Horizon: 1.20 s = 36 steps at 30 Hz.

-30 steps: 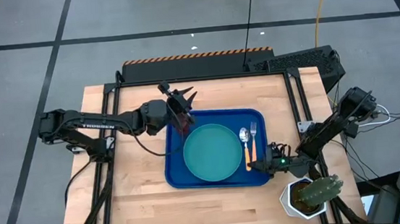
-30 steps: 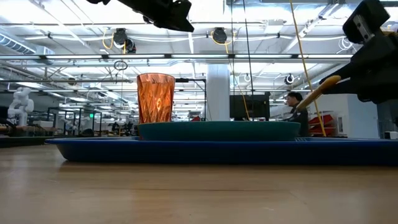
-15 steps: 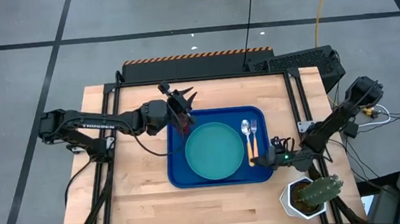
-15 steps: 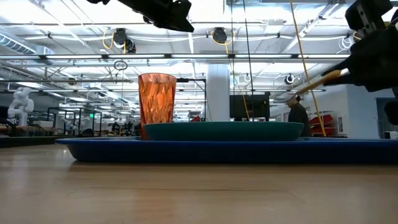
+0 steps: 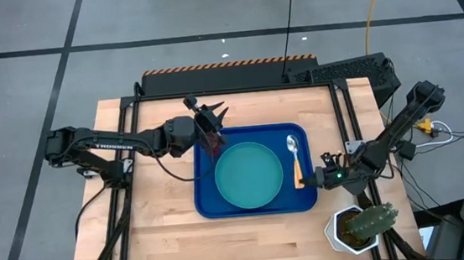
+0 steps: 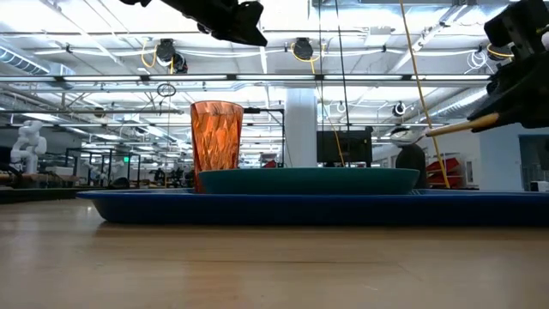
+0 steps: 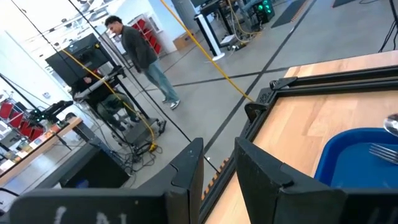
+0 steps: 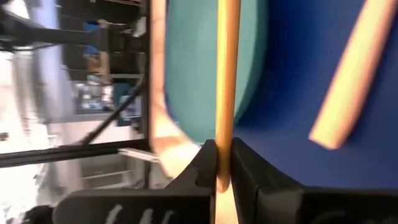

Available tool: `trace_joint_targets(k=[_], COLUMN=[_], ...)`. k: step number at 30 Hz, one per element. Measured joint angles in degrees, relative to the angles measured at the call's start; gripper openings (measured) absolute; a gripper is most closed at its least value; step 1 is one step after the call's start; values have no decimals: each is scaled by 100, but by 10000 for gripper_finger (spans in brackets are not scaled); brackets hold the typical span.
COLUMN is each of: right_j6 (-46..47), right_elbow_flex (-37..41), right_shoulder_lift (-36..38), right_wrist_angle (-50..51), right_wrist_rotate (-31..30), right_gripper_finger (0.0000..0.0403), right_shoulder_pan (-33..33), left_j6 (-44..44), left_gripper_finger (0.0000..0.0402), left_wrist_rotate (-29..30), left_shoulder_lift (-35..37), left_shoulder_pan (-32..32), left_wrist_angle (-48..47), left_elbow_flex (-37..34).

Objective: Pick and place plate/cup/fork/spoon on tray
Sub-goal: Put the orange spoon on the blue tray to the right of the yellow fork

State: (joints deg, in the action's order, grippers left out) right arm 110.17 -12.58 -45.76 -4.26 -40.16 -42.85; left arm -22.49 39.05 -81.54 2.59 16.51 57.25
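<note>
The blue tray [image 5: 206, 201] lies mid-table and holds the teal plate [image 5: 249, 175]. The amber cup [image 6: 215, 146] stands upright on the tray's far left corner. My left gripper [image 5: 215, 114] hovers open and empty above the cup. My right gripper [image 5: 319, 180] is at the tray's right edge, shut on the spoon [image 5: 292, 145], which is held above the tray. The fork lies on the tray under the spoon. Its tines [image 7: 380, 151] show in the left wrist view and its orange handle [image 8: 348, 74] in the right wrist view. My right gripper pinches the spoon's orange handle [image 8: 224, 127] between its two fingers, near the handle's free end. The fingers come from the table's right, slanting down, and lie across the handle. The spoon is lifted clear of the tray, nearly level, its bowl toward the far edge.
A white pot with a cactus [image 5: 363, 226] stands at the near right corner, just near of my right arm. Bare wood lies left of and in front of the tray. A person [image 7: 140, 50] walks in the room beyond the table.
My right gripper has gone up and toward the table's right edge with the spoon, which has levelled out and moved over the fork. The tray with plate and cup slid slightly toward the right edge early on.
</note>
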Motion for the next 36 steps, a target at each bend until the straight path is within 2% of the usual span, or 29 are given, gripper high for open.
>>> trace_joint_targets(k=[6, 9, 11, 20, 26, 36], right_j6=[398, 574, 699, 1166, 1430, 1416], right_elbow_flex=[-865, -1149, -1167, -1163, -1161, -1154], right_shoulder_lift=[213, 126, 61, -759, -966, -973], right_wrist_angle=[2724, 3404, 3419, 3446, 3387, 3037], right_wrist_rotate=[747, 878, 912, 1777, 1686, 1661], right_gripper_finger=[6, 6, 6, 6, 6, 14], right_shoulder_pan=[-2, 0, 0, 0, 25, 691], left_j6=[14, 19, 21, 41, 189, 362], left_gripper_finger=[94, 94, 94, 94, 94, 94], left_wrist_rotate=[0, 0, 0, -2, -64, -313], left_shoulder_lift=[0, 0, 0, 0, 0, 0], left_shoulder_pan=[0, 0, 0, 0, 0, 0], left_wrist_angle=[-2, -2, -2, -29, -193, -594], left_elbow_flex=[0, 0, 0, 0, 0, 0])
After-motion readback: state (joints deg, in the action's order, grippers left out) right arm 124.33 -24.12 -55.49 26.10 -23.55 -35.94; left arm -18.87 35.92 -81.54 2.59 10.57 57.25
